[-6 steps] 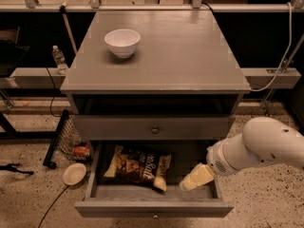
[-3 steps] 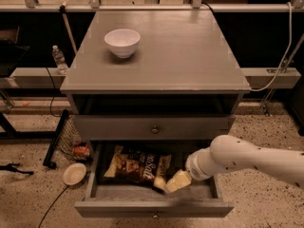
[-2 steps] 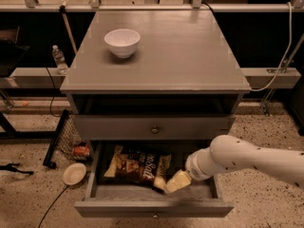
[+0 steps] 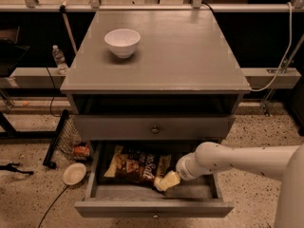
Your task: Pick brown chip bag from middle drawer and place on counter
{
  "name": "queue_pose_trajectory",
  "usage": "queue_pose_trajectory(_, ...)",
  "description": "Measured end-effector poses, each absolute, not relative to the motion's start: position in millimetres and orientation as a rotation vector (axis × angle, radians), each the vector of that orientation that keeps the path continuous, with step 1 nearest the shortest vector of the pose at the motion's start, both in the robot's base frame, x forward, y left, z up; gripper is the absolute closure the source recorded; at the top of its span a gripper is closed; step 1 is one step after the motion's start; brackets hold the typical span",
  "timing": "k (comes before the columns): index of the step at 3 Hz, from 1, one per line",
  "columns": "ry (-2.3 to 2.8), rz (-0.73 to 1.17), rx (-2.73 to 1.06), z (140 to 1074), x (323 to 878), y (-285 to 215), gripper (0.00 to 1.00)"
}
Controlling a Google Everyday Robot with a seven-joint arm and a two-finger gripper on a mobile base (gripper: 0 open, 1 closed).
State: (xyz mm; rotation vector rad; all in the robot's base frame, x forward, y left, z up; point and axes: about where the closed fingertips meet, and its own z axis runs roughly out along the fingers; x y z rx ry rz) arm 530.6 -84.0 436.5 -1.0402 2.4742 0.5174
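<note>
- Where the cabinet's lowest opening sits, the middle drawer point(image 4: 142, 208) stands pulled out toward the near side, below a closed drawer front point(image 4: 118, 127) with a small knob.
- Brown chip bag point(image 4: 135, 165): lies flat on the dark drawer floor, left of centre and toward the far side, printed face up.
- Gripper point(image 4: 167, 180): pale yellow, inside the drawer at the bag's near right corner, meeting the bag's edge. Whether it is open or closed on the bag cannot be told.
- Arm point(image 4: 237, 160): white, reaching in from the right over the drawer's right wall.
- Counter point(image 4: 190, 46): flat grey top above the drawers.
- White bowl point(image 4: 122, 42): upright on the counter, far left part.
- Round pale dish point(image 4: 74, 173): on the speckled floor, just left of the drawer.
- Orange-red packet point(image 4: 81, 151): on the floor beside the cabinet's left side, far of the dish.
- Clear bottle point(image 4: 59, 59): upright on a ledge at the left.
</note>
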Motion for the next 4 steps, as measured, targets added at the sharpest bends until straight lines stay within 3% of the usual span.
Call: queue_pose_trajectory(4, 2.443, 0.475, -1.046, 406, 549, -40, 0.00)
